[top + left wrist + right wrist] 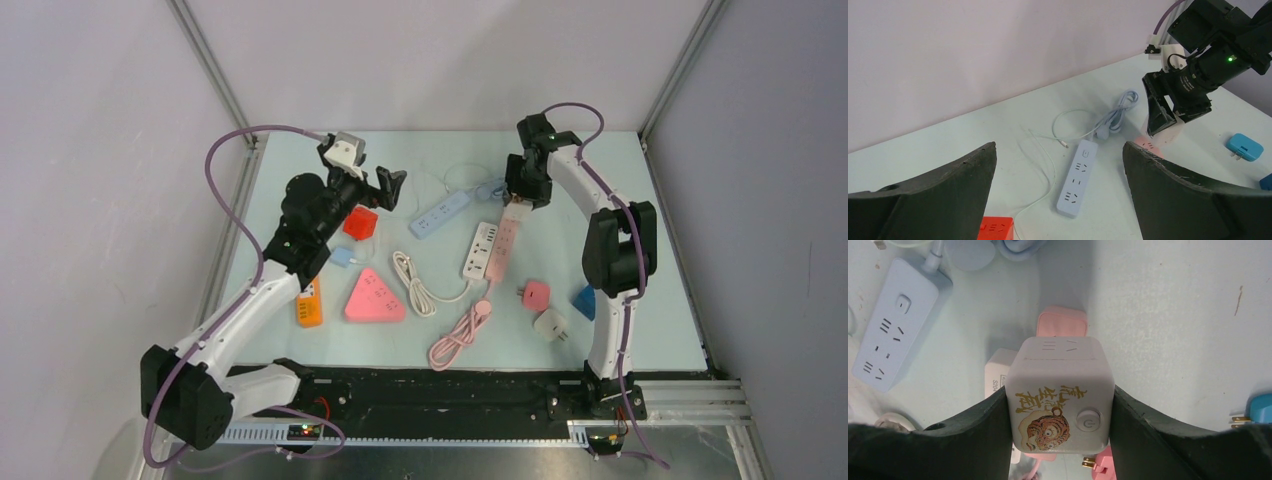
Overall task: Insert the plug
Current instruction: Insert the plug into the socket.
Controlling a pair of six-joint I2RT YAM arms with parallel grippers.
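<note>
My right gripper [1060,407] is shut on the plug [1060,395], a pale cube with a tiger picture, gold writing and a round power button. The plug hangs right over the far end of the pink power strip [1063,322], which lies beside a white strip [997,371]. In the top view the right gripper [524,196] points down at that pink strip [499,252] at the back of the table. The plug's underside is hidden. My left gripper [1059,147] is open and empty, held above the table near the light blue strip [1077,177]; in the top view the left gripper [391,188] is left of centre.
A red cube [360,222], a pink triangular strip [375,297] and an orange block [309,303] lie on the left. A pink plug [536,294], a white plug [550,323] and a blue plug [584,300] lie on the right. A white cable [415,283] and a pink cable [460,335] sit mid-table.
</note>
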